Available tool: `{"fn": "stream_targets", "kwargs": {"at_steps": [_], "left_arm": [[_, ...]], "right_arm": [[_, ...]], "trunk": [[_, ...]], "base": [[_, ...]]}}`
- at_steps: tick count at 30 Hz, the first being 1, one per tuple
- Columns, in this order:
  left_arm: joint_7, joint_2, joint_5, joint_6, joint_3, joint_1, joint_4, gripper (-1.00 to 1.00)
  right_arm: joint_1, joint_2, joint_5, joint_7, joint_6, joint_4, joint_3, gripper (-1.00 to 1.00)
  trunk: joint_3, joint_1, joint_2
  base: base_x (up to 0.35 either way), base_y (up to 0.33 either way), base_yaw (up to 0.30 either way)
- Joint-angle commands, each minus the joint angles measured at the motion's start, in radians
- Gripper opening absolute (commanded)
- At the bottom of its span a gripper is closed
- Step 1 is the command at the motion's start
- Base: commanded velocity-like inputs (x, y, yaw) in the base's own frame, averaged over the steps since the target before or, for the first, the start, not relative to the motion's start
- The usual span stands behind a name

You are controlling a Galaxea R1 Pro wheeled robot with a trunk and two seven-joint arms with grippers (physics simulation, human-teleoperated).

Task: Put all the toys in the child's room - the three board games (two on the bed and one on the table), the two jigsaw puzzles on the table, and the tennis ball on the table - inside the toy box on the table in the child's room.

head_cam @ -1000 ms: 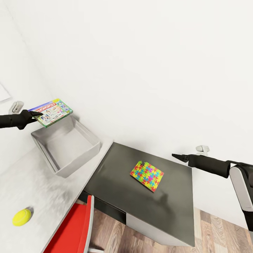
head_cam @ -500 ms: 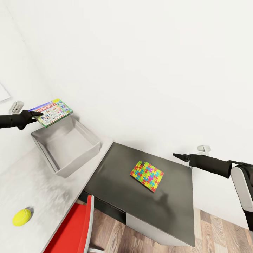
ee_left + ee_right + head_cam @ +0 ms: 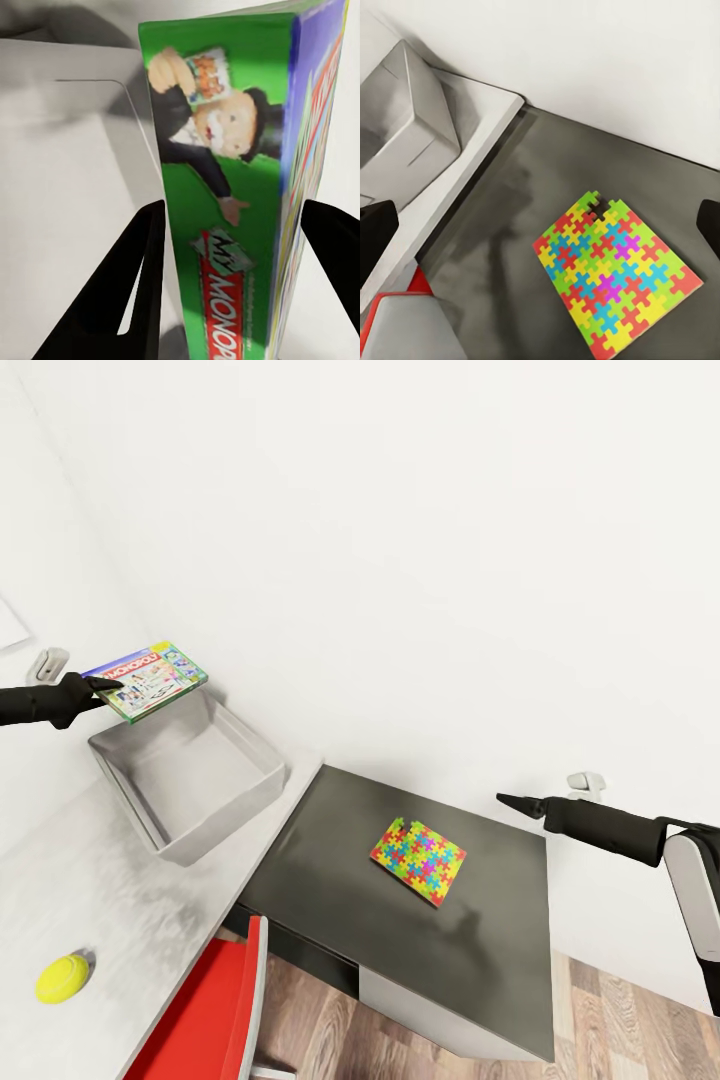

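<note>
Barely shifted over the last second: left tool (image 3: 100, 685) stayed clamped on the green-edged board game (image 3: 150, 678) above the toy box (image 3: 215, 805) far corner, release pending. Right tool (image 3: 512, 799), spread wide, drifted slightly outward above the jigsaw puzzle (image 3: 418, 859) on the dark surface (image 3: 320, 880)

At the frame's left, a green-edged Monopoly game box (image 3: 146, 679) hangs over the empty shallow grey tray (image 3: 190, 774), a multicoloured jigsaw slab (image 3: 418, 859) lies flat centre, a yellow-green ball (image 3: 62, 978) lower left.
</note>
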Motion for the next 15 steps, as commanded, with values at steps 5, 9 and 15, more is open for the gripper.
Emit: {"fn": "stream_targets", "kwargs": {"at_steps": [5, 9, 15], "left_arm": [[-0.005, 0.001, 0.003, 0.001, -0.008, -0.001, 0.001, -1.0], [-0.005, 0.002, 0.003, 0.001, -0.008, -0.001, 0.001, -1.0], [-0.004, 0.002, -0.001, 0.001, -0.012, -0.001, 0.001, -1.0]], "right_arm": [[-0.001, 0.0, 0.005, 0.012, 0.005, 0.0, -0.001, 1.0], [-0.001, 0.0, 0.005, 0.014, 0.005, 0.0, -0.002, 1.0], [-0.001, -0.001, 0.005, 0.025, 0.005, 0.0, -0.007, 1.0]], "trunk": [[-0.002, 0.001, -0.002], [-0.002, 0.001, -0.002], [-0.002, 0.001, -0.002]], "base": [[0.0, 0.0, 0.0], [0.0, 0.0, 0.0], [0.0, 0.0, 0.0]]}}
